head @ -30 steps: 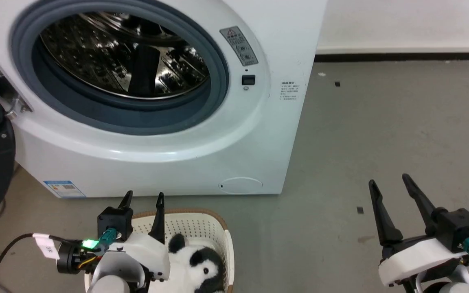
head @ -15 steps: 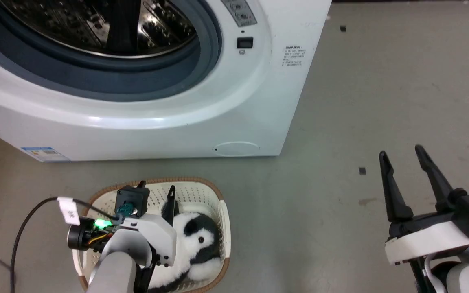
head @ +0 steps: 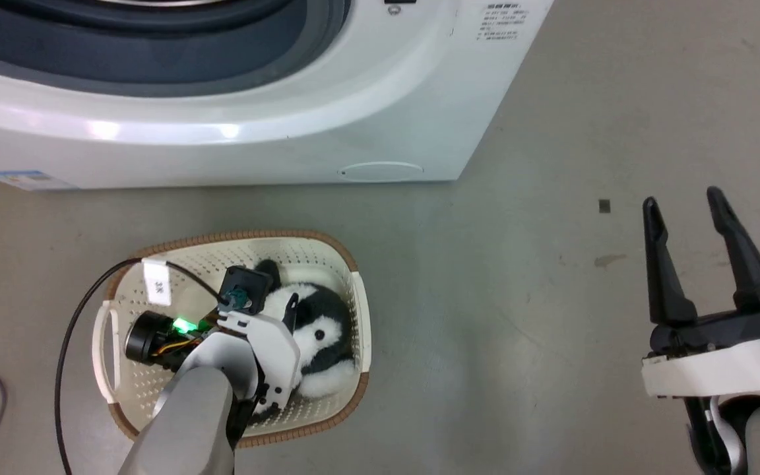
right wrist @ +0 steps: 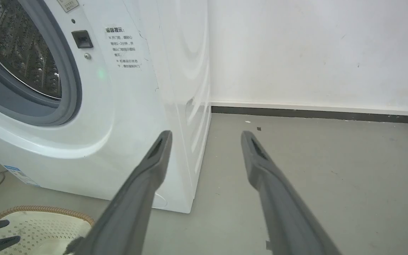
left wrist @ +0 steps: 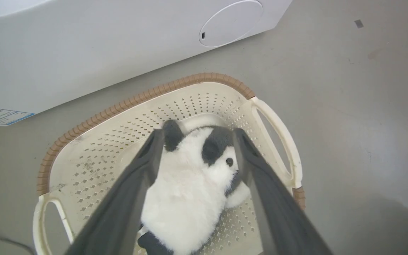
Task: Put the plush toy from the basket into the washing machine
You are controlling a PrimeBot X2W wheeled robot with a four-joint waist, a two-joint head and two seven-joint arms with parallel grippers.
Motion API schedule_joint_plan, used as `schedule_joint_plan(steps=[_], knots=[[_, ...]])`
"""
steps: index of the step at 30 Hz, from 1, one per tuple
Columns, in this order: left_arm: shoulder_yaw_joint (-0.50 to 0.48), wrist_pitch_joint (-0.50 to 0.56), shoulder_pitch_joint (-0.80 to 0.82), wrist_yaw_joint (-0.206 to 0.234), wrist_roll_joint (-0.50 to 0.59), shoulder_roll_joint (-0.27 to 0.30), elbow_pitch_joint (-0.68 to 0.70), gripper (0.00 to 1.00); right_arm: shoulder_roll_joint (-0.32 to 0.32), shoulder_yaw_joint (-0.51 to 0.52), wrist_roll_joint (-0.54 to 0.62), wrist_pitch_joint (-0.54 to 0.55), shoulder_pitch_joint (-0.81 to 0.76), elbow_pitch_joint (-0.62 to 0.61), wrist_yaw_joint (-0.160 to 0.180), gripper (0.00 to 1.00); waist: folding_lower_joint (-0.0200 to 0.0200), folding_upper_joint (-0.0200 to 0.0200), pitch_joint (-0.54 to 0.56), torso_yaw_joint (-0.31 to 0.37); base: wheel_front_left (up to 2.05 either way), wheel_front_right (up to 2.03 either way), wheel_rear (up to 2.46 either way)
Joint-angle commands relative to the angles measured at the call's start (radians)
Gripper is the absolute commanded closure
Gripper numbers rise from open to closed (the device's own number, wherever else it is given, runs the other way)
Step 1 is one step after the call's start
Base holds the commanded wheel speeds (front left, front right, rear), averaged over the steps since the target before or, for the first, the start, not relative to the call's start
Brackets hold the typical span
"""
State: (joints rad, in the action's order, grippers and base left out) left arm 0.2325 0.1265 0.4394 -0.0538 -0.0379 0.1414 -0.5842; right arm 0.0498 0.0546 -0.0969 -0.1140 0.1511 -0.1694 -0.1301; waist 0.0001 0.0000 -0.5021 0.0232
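The black-and-white plush toy [head: 324, 330] lies in the right half of the cream basket [head: 241, 236], face up. The basket stands on the floor just in front of the white washing machine [head: 287, 132]. My left gripper [head: 273, 298] is above the basket and open. In the left wrist view its fingers [left wrist: 133, 184] are above the plush toy [left wrist: 186, 191] near its head. My right gripper [head: 681, 198] hovers open over the floor at the right, holding nothing. In the right wrist view the right gripper [right wrist: 207, 134] points past the washing machine [right wrist: 129, 106] corner.
A black cable [head: 63, 369] with a white tag loops from my left wrist over the basket's left side. Grey floor [head: 518, 297] stretches between the basket and the right arm. A white wall with a dark baseboard [right wrist: 313, 113] stands behind the machine.
The head camera has tilted down, so the machine's porthole has slid out of the top. My left gripper has gone down toward the basket and is now above the plush toy.
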Motion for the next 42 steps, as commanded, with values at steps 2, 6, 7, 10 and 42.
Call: schedule_joint_plan(steps=[2,6,7,10,42], knots=[[0.021,0.008,0.044,-0.006,-0.008,0.007,-0.035,0.0,0.0,0.004,-0.009,-0.012,0.029,-0.016,0.0,0.0,-0.0001,0.0,-0.039,-0.002,0.0,0.0,0.0],[0.052,0.021,0.085,-0.01,-0.024,0.016,-0.077,0.0,0.0,0.004,-0.013,-0.02,0.043,-0.034,0.0,0.0,-0.0001,0.0,-0.085,-0.002,0.0,0.0,0.0],[0.06,0.024,0.095,-0.011,-0.028,0.02,-0.087,0.0,0.0,0.004,-0.015,-0.022,0.046,-0.038,0.0,0.0,-0.0001,0.0,-0.095,-0.001,0.0,0.0,0.0],[0.084,0.036,0.12,-0.015,-0.039,0.034,-0.118,0.0,0.0,0.004,-0.019,-0.029,0.053,-0.05,0.0,0.0,-0.0001,0.0,-0.125,0.001,0.0,0.0,0.0],[0.286,0.086,0.41,-0.049,-0.156,0.129,-0.446,0.0,0.0,0.012,-0.069,-0.095,0.153,-0.159,0.0,0.0,-0.0001,0.0,-0.432,0.013,0.0,0.0,0.0]])
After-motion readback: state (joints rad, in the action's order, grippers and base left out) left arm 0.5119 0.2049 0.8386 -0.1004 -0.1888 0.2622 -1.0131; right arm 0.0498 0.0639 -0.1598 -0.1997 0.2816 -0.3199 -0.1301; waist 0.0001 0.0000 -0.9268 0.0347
